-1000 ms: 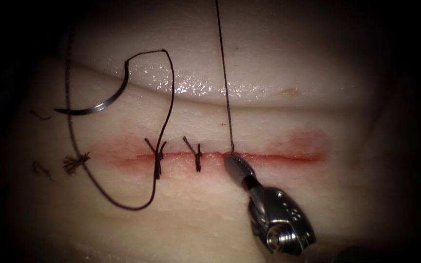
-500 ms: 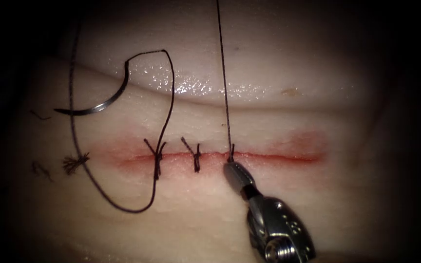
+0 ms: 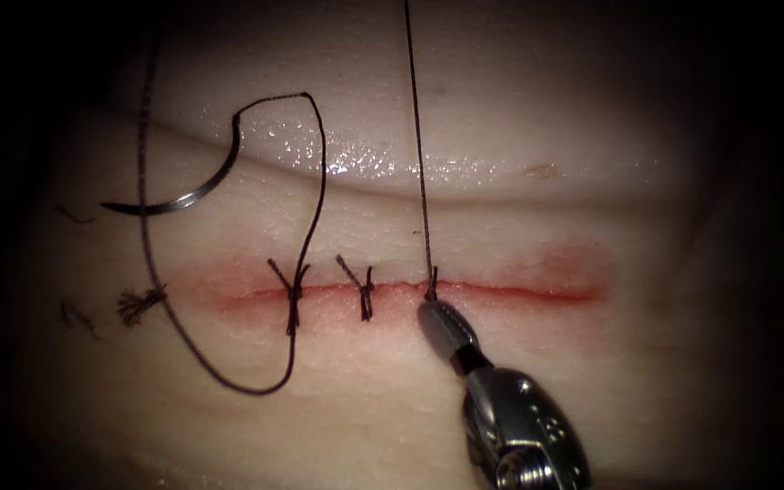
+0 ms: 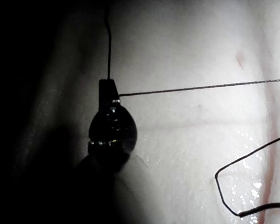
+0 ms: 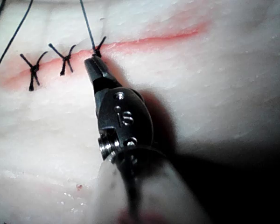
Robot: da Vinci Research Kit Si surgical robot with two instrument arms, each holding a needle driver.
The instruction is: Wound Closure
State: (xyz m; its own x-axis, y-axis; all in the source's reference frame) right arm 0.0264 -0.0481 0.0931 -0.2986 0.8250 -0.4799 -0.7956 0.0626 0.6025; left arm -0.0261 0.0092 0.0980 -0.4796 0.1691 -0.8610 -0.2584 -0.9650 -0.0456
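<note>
Right tool enters from lower right, shaft angled up and left, wrist bent so the tapered jaws point at the cut. Jaws pressed together, tip just below the third knot, holding its short thread tail. Same pose in right wrist view: right tool with jaws together, tip beside the knot.

Left tool seen in left wrist view, upright, wrist below the jaws. Jaws clamped on the thread, which leaves them upward and sideways, taut.
</note>
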